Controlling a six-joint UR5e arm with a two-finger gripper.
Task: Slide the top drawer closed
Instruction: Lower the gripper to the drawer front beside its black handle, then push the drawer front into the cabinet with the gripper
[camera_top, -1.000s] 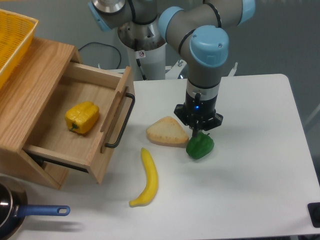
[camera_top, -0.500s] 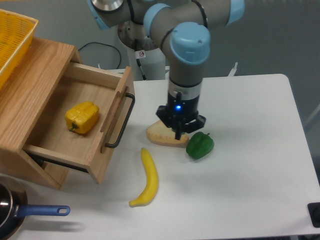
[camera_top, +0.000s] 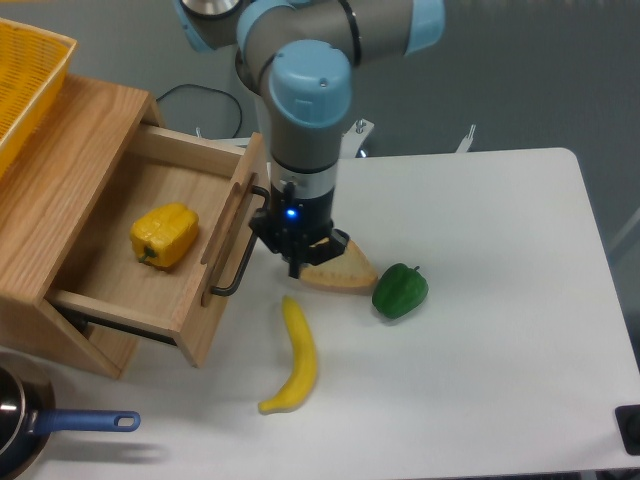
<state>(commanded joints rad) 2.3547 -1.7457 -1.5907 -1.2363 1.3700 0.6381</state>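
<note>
The top drawer (camera_top: 150, 240) of the oak cabinet stands pulled far out, with a yellow bell pepper (camera_top: 164, 235) lying inside it. Its black bar handle (camera_top: 245, 247) runs along the wooden front. My gripper (camera_top: 296, 268) hangs just right of that handle, pointing down, over the left end of a bread slice (camera_top: 340, 272). Its fingers look pressed together with nothing between them. A small gap separates the gripper from the handle.
A green bell pepper (camera_top: 400, 290) lies right of the bread. A banana (camera_top: 296, 355) lies on the white table below the gripper. A yellow basket (camera_top: 25, 80) sits on the cabinet top. A pan with a blue handle (camera_top: 60, 425) is at the bottom left.
The arm has swung left, from above the green pepper, across the bread, to beside the drawer handle. The objects on the table have not moved.
</note>
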